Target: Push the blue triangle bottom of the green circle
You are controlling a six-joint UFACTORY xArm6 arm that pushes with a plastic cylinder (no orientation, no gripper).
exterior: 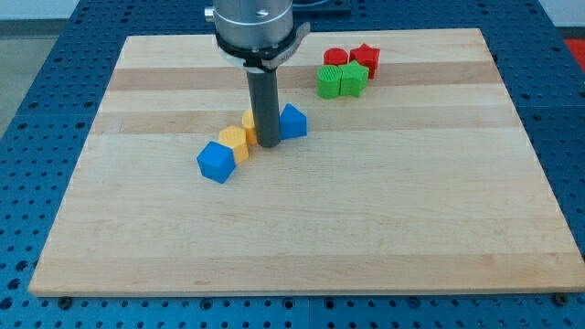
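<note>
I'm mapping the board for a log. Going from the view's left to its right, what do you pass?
Blue cube → orange block → my tip → blue triangle → green circle → green block.

This looks like a robotics lab or test bench. A pale wooden tabletop [366, 238] made of glued planks lies on a blue metal base plate [37, 55] drilled with a regular grid of mounting holes, the kind used for fixing equipment. A grey machined robot flange [257, 27] carrying a dark rod [265, 105] hangs over it, and small coloured plastic blocks [345, 71] sit on the wood like test pieces.
</note>
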